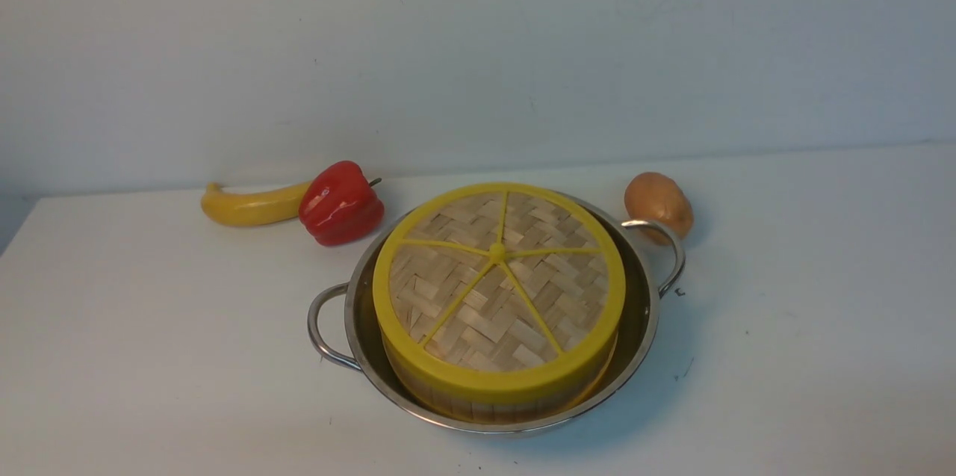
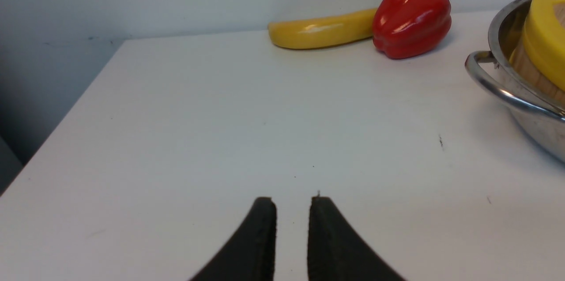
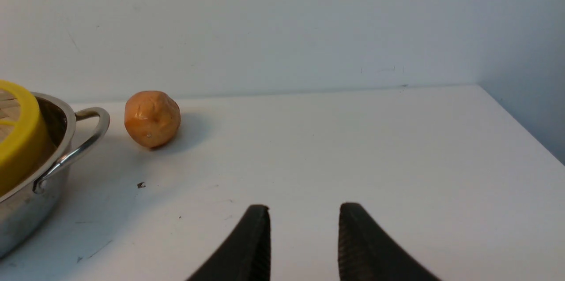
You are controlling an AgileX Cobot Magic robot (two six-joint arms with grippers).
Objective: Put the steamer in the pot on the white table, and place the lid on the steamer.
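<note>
Both sets of jaws empty, left gripper (image 2: 291,210) at a narrow gap, right gripper (image 3: 303,217) wider; lid (image 1: 498,285) sits on steamer (image 1: 493,401) inside pot (image 1: 642,319) on bench (image 1: 784,356), so withdraw clear of pot handles, checking lid seats level.

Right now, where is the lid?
Front view, centre: the lid sits on the steamer inside the pot, between pepper and potato.

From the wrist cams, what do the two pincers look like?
Only the fingertips show. The left pincer and right pincer each have two matte black, finely textured fingers that curve inward and taper to blunt, squared tips. No cables, markings or arm links are visible in any view.
</note>
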